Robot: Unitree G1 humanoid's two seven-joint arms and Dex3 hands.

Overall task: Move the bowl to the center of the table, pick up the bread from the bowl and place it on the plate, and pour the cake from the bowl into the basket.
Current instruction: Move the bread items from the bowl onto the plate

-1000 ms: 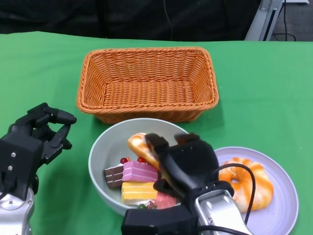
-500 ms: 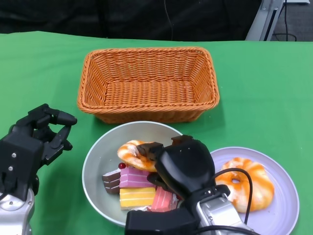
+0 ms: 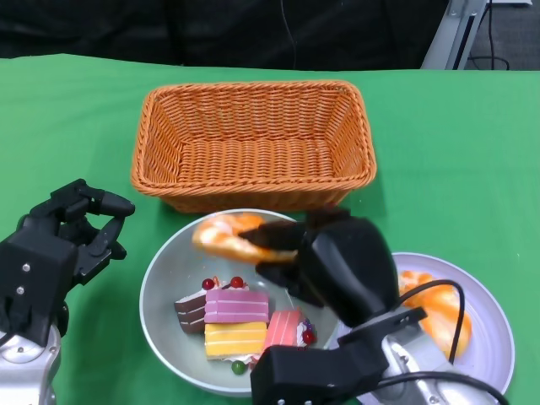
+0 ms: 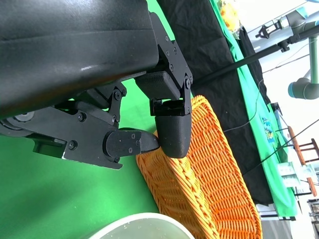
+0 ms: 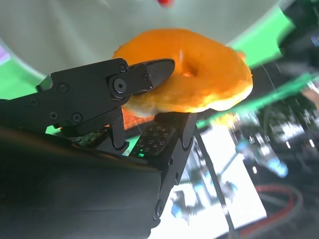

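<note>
Green table [image 3: 472, 152], right robot hand [image 3: 325, 257] pinching bread [image 3: 228, 236] above bowl [image 3: 164, 291]

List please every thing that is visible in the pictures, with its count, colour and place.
basket: 1, orange wicker, on the table behind the bowl
bowl: 1, grey, in front of the basket
bread: 2, orange glazed rings; one over the bowl's far rim in the right hand, the other on the plate
cake pieces: several, pink, yellow, brown, in the bowl
plate: 1, lilac, right of the bowl
table: 1, green cover
left hand: 1, black, left of the bowl, holding nothing
right hand: 1, black, fingers pinching bread
</note>
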